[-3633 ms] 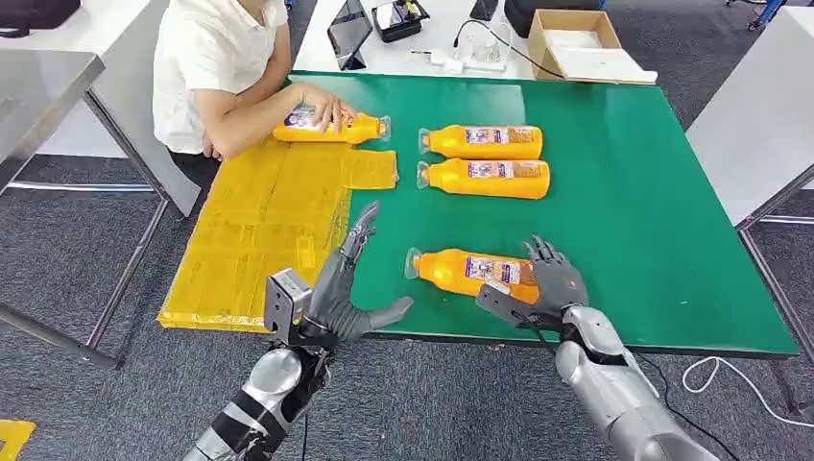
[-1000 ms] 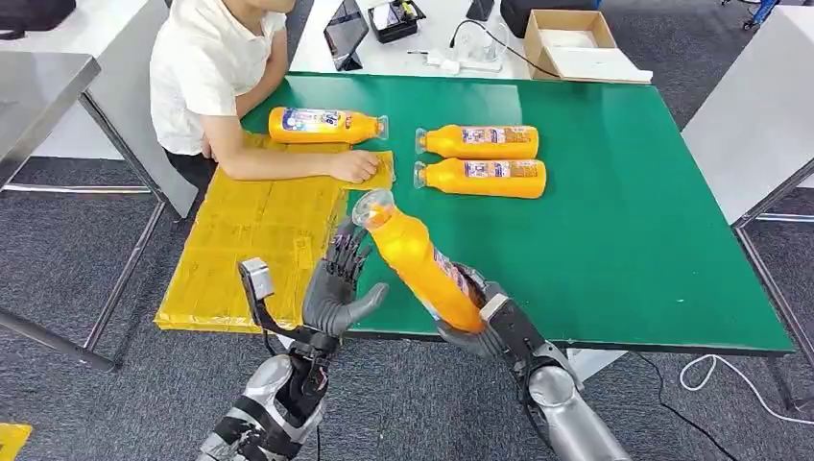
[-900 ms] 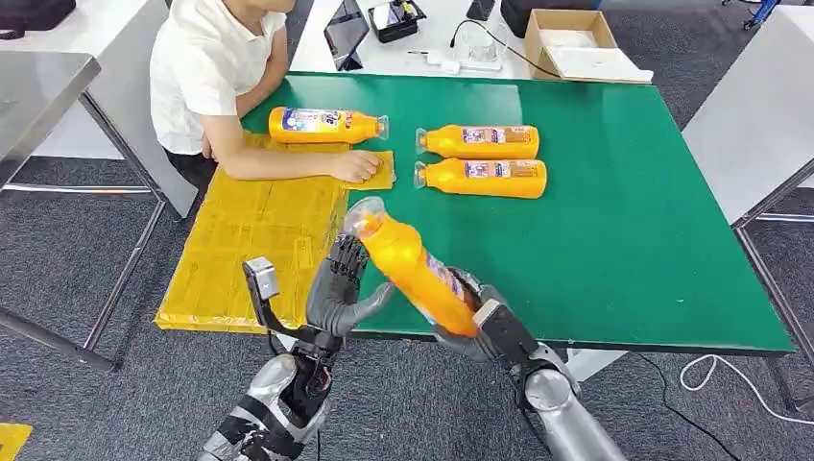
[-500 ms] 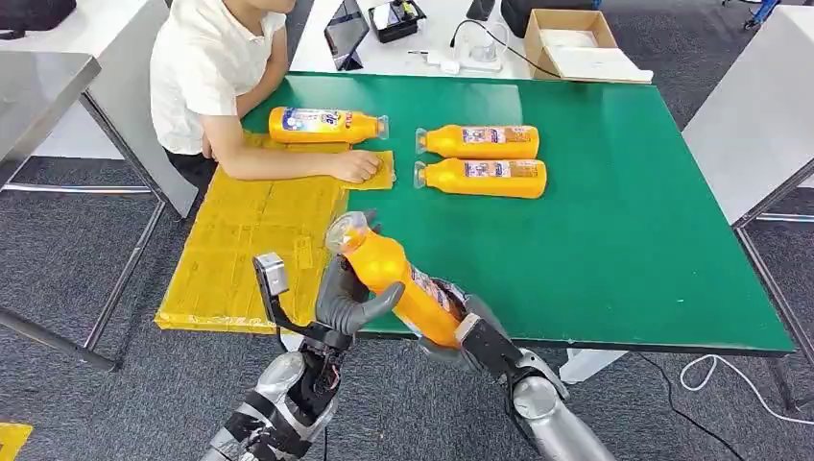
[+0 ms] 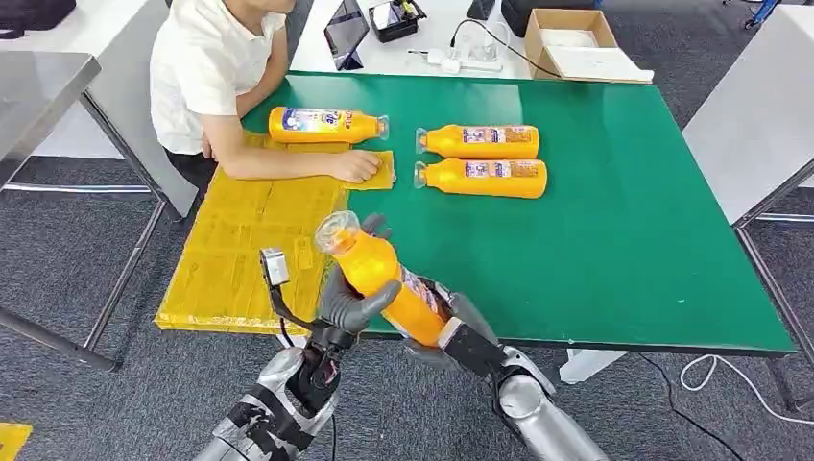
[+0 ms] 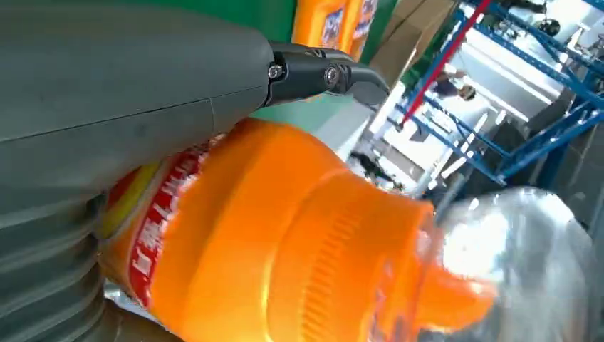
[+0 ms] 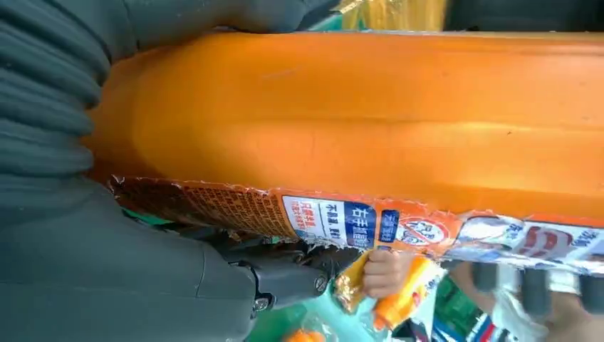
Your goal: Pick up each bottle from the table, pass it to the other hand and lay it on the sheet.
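Your right hand (image 5: 443,322) grips the lower body of the orange bottle (image 5: 376,272), forearm angled in from below right. Your left hand (image 5: 351,296) is raised against the bottle's upper body, thumb wrapped across its front and fingers behind it; both hands grip it together.

A green counter (image 5: 624,250) stands on grey carpet (image 5: 86,259). Behind its far edge is a white table (image 5: 326,53) bearing a cardboard box (image 5: 571,43) and a tablet (image 5: 347,34). A white cable (image 5: 715,370) lies on the carpet near the counter's right near corner.
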